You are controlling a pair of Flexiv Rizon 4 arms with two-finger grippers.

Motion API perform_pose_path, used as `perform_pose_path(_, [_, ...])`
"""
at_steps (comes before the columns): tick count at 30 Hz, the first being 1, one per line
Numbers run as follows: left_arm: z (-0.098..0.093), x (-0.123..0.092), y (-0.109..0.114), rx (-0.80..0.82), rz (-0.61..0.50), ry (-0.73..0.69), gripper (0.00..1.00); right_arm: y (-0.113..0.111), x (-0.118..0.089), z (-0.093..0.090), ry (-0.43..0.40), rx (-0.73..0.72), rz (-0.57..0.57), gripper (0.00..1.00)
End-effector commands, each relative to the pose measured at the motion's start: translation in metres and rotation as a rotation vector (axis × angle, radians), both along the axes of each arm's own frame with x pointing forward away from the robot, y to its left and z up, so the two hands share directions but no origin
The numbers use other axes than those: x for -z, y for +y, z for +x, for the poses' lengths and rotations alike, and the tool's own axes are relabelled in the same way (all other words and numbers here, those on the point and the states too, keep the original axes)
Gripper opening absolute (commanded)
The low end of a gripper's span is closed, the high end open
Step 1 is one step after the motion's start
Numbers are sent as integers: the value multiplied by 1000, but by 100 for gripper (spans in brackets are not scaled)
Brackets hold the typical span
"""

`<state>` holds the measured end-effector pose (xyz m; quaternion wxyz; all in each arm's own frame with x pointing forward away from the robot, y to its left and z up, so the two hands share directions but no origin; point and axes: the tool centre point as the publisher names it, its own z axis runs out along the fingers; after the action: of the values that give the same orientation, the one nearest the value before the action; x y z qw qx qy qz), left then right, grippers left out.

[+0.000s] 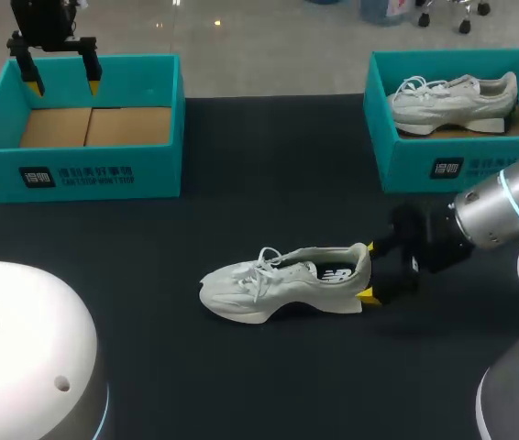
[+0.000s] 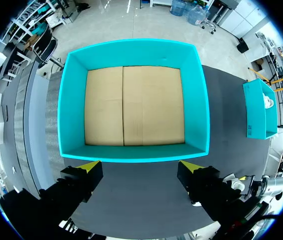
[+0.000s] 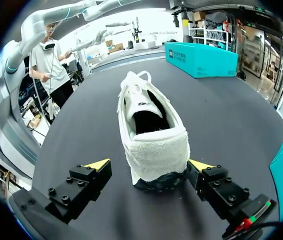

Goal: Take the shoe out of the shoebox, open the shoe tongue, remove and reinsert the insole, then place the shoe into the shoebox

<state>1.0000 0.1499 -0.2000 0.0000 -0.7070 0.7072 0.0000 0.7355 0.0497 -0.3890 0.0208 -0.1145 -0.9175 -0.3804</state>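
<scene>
A white sneaker (image 1: 282,280) lies on its sole mid-table, toe to the left and heel to the right. My right gripper (image 1: 369,271) is at the heel, open, one yellow tip on each side. In the right wrist view the heel of the sneaker (image 3: 156,150) sits between the spread fingers of the gripper (image 3: 149,165), with a gap on one side. My left gripper (image 1: 63,87) hangs open over the empty teal shoebox (image 1: 76,174) at the back left. The left wrist view looks down past the gripper (image 2: 140,167) into that shoebox (image 2: 131,50), which has a bare cardboard floor.
A second teal shoebox (image 1: 425,170) at the back right holds another white sneaker (image 1: 452,103). It shows in the left wrist view as a box (image 2: 259,110) off to the side. Black mat covers the table around the sneaker.
</scene>
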Motion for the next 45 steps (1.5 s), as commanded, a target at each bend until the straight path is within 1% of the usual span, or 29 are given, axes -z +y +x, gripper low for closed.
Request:
perform_pose_path(1, [0,0,0,0,0,0,100,10,8,5,-1,-7,10,100])
perform_pose_path(7, [0,0,0,0,0,0,100,15,11,6,-21,-13,22,100])
perform_pose_path(13, [0,0,0,0,0,0,100,19,17,9,-66,-13,57,100])
perform_pose_path(22, [0,0,0,0,0,0,100,31,24,10,-54,-60,54,100])
perform_pose_path(35, [0,0,0,0,0,0,100,35,37,10,-43,-77,36,100])
perform_pose_path(36, [0,0,0,0,0,0,100,34,39,10,-39,-81,31,86])
perform_pose_path(37, [0,0,0,0,0,0,100,34,41,10,-38,-82,29,36])
perform_pose_path(38, [0,0,0,0,0,0,100,34,42,9,-27,-93,34,0])
perform_pose_path(40, [0,0,0,0,0,0,100,34,42,7,-29,-100,-5,0])
perform_pose_path(45, [0,0,0,0,0,0,100,34,42,7,-29,-100,-5,0])
